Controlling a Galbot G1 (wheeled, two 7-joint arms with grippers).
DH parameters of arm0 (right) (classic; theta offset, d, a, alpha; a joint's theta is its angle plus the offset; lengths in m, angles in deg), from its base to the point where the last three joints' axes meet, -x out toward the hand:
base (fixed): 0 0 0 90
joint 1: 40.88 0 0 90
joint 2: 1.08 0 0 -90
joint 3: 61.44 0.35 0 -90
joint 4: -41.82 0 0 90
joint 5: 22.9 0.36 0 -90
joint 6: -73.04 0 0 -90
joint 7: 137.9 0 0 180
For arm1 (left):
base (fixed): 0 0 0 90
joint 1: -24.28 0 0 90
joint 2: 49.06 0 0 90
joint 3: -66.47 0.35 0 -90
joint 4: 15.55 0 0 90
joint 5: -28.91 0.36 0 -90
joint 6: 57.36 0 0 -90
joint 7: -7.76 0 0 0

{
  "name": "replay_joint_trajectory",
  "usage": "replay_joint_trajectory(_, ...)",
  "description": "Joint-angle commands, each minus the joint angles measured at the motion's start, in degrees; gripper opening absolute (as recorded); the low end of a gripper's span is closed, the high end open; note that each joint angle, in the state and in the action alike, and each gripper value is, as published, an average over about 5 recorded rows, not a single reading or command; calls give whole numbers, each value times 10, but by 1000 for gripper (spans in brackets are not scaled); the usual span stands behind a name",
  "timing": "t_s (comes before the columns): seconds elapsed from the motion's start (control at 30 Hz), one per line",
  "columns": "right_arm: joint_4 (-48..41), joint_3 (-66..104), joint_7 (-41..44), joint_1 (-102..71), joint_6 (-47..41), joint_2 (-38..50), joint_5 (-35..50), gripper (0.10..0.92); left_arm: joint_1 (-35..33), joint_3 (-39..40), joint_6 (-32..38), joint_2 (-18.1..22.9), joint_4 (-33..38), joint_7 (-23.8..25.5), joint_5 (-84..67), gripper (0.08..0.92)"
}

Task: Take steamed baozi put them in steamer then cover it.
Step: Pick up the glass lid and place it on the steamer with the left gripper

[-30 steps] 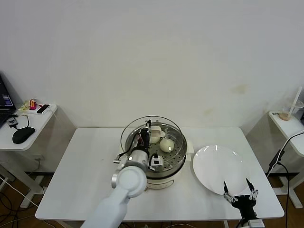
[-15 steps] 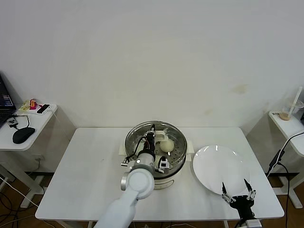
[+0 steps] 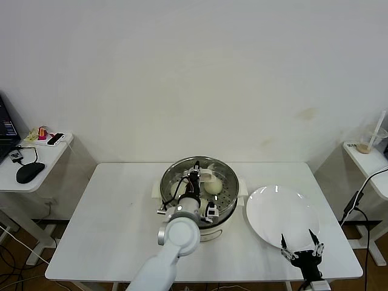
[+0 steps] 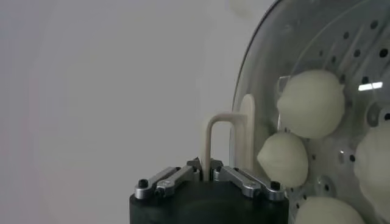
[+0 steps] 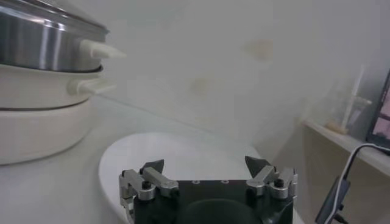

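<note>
Left gripper jaws clamped on the cover handle above them: seat it level on the steamer rim before letting go; right gripper jaws apart, idle.

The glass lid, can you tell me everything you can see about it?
The cover is round clear glass with a metal rim, so the baozi show through it. Its flat beige handle is pinched by the shut left gripper. In the head view it sits over the shiny steamer, about level. Whether it rests fully on the rim cannot be told.
</note>
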Motion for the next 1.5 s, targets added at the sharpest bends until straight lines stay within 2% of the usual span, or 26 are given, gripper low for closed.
replay_joint_trajectory(0.03,-1,-1,-1,-1,1,0,-2,823,-1,-2,1,5,-10,-1,7,149)
replay_joint_trajectory(0.4,-1,-5,0,-1,0,1,-4,823,-15,-5,-1,12,6,-7,-7,149)
replay_joint_trajectory(0.5,-2,-6,-1,-1,0,1,-4,823,-21,-7,-1,13,20,-9,-11,187)
replay_joint_trajectory(0.83,4,-9,-3,-6,0,-1,-7,823,-57,-16,7,4,71,-28,-19,468)
replay_joint_trajectory(1.23,17,-15,-4,-17,2,-6,-18,823,-143,-24,22,-31,158,-47,-29,790)
replay_joint_trajectory(1.5,30,-13,-6,-22,1,-2,-14,823,-205,-29,38,-47,193,-67,-34,823)
